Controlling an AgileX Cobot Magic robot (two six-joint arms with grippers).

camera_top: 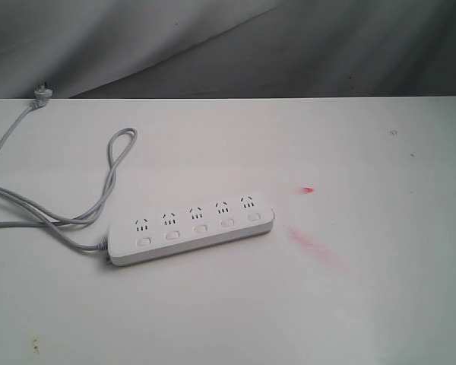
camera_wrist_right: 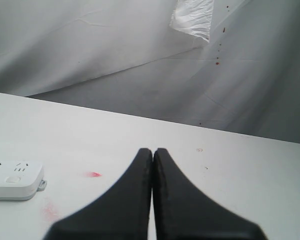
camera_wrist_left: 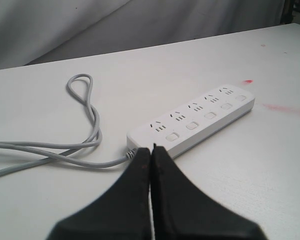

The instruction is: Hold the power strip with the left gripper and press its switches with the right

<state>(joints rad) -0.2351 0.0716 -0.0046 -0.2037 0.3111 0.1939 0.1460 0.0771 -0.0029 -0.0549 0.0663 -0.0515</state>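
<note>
The power strip [camera_top: 191, 226] lies flat on the white surface [camera_top: 365, 304], socket side up and slightly askew, with five socket groups in a row and one of the switches [camera_top: 200, 228] beside each group. Any print on its white face is too small to read. Its grey-white cord [camera_top: 110, 175] leaves one short end of the strip, runs away in loose curves with one long narrow loop behind the strip, and ends in a plug [camera_top: 42, 93] at the far edge of the surface. Just off the strip's other end sit a small red spot [camera_top: 308, 189] and a longer pale red smear [camera_top: 311, 243], both apart from it. Farther from that end is a small dark speck [camera_top: 393, 132]. A creased grey cloth [camera_top: 213, 46] hangs behind the surface, and the right wrist view shows a crumpled white sheet [camera_wrist_right: 192, 17] high on it. The left end effector [camera_wrist_left: 151, 150] has its two black fingers pressed together with nothing between them, pointing at the strip's cord end. The right end effector [camera_wrist_right: 153, 151] is likewise closed and empty, off the strip's cordless end, well apart from it.
</note>
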